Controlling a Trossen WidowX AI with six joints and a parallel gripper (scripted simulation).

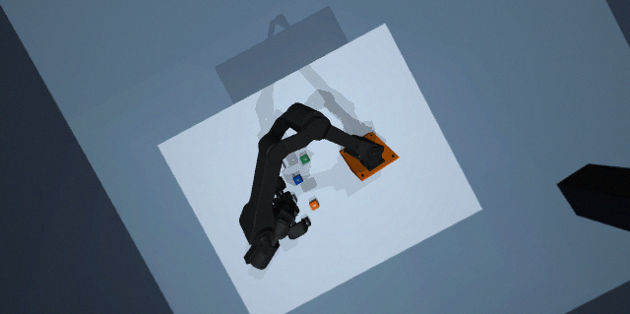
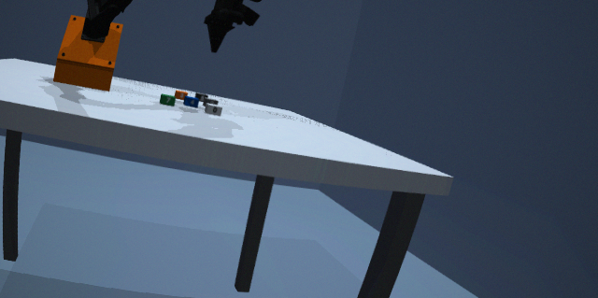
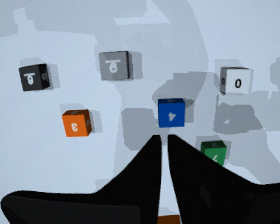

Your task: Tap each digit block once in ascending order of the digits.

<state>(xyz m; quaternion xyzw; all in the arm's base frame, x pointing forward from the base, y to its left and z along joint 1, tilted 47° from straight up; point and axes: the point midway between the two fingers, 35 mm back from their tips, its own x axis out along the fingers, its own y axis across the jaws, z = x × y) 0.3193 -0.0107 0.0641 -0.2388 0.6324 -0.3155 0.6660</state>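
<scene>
My fingers (image 1: pixel 286 201) (image 2: pixel 214 49), closed and empty, hang above the bench (image 1: pixel 423 157) (image 2: pixel 327 146) (image 3: pixel 36 165). Six blocks, including blue 4 (image 1: pixel 297 179) (image 2: pixel 191 101) (image 3: pixel 171 113), stand there; I cannot tell which taps are done or left.

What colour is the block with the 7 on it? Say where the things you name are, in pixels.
The block with the 7 (image 2: pixel 167 100) (image 3: pixel 213 151) is green, seen best in the wrist view.

The smooth tabletop (image 1: pixel 418 157) (image 2: pixel 299 130) looks matt; the orange base (image 1: pixel 355 168) (image 2: pixel 84 76), painted metal.
</scene>
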